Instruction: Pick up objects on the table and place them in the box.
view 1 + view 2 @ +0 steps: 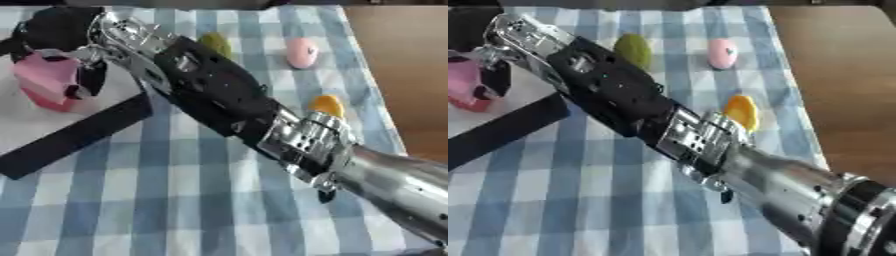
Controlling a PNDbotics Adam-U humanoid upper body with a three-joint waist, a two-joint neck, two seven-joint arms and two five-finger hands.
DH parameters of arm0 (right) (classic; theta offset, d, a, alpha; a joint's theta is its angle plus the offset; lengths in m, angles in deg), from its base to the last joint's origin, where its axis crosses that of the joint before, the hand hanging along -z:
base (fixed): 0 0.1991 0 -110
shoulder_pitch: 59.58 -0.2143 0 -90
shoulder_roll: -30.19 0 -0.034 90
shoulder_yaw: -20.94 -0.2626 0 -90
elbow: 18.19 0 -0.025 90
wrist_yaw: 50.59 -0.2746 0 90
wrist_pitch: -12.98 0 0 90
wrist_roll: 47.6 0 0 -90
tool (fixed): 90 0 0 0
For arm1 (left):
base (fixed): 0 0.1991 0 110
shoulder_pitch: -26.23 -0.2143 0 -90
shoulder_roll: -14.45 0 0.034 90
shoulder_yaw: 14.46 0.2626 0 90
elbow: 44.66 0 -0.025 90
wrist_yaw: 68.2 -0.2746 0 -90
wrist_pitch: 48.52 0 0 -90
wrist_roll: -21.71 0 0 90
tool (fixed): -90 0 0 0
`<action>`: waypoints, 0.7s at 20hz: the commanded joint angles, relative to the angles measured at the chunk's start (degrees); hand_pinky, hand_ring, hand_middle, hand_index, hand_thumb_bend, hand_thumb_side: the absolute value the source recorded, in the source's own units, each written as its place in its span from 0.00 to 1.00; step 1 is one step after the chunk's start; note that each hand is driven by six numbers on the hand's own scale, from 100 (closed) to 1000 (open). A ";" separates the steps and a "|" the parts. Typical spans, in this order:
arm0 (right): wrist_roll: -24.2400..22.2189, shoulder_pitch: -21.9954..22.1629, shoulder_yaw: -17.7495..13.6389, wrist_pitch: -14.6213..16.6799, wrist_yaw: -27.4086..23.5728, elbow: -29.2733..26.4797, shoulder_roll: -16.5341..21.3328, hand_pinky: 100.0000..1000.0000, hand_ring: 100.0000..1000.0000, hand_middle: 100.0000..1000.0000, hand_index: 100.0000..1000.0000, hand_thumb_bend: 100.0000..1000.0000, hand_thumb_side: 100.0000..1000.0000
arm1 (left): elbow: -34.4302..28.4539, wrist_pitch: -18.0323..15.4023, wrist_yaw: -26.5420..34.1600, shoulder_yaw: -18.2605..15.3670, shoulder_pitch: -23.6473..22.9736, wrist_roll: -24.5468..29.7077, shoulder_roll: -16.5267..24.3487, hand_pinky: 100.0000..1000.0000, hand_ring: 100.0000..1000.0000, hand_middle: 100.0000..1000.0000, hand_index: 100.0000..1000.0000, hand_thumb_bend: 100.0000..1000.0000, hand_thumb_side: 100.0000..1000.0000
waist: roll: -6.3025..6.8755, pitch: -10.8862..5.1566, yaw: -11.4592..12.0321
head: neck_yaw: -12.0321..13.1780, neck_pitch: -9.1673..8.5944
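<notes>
Your right arm (289, 140) crosses the checked cloth (175, 200) nearest the camera, reaching far-left. Right hand (66, 55): fingers curled round a pink object (44, 80), held over the black-walled box (79, 132). Behind the hand's wrist: green object (633, 50); beyond it, pink egg shape (722, 53). Beside the forearm: orange object (742, 112).
</notes>
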 commanded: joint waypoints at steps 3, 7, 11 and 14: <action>0.62 -0.55 -0.56 0.41 1.45 1.11 -0.28 0.77 0.61 0.46 0.56 0.11 0.00 | -0.38 -0.11 0.03 -0.67 0.35 0.17 0.98 0.81 0.88 0.78 0.85 0.00 0.79 | -0.41 0.42 0.28 | -0.64 -0.10; 0.73 -0.39 -0.72 0.23 2.07 1.48 -0.09 0.78 0.66 0.52 0.62 0.18 0.00 | -0.32 -0.14 0.02 -0.73 0.14 0.09 0.95 0.81 0.88 0.78 0.85 0.00 0.79 | -0.51 0.57 0.25 | -1.06 -0.10; 0.69 -0.57 -0.66 -0.17 2.58 0.45 0.46 0.84 0.81 0.79 0.84 0.43 0.01 | -0.16 -0.10 -0.02 -0.76 -0.21 0.09 1.01 0.81 0.88 0.78 0.85 0.00 0.79 | -0.43 0.58 0.12 | -1.35 -0.10; 0.94 -0.79 -1.03 -0.45 2.58 -1.03 0.92 0.87 0.84 0.85 0.89 0.49 0.08 | 0.02 0.00 0.03 -0.83 -0.32 -0.03 1.03 0.81 0.88 0.78 0.85 0.00 0.79 | -0.35 0.52 -0.04 | -1.43 -0.10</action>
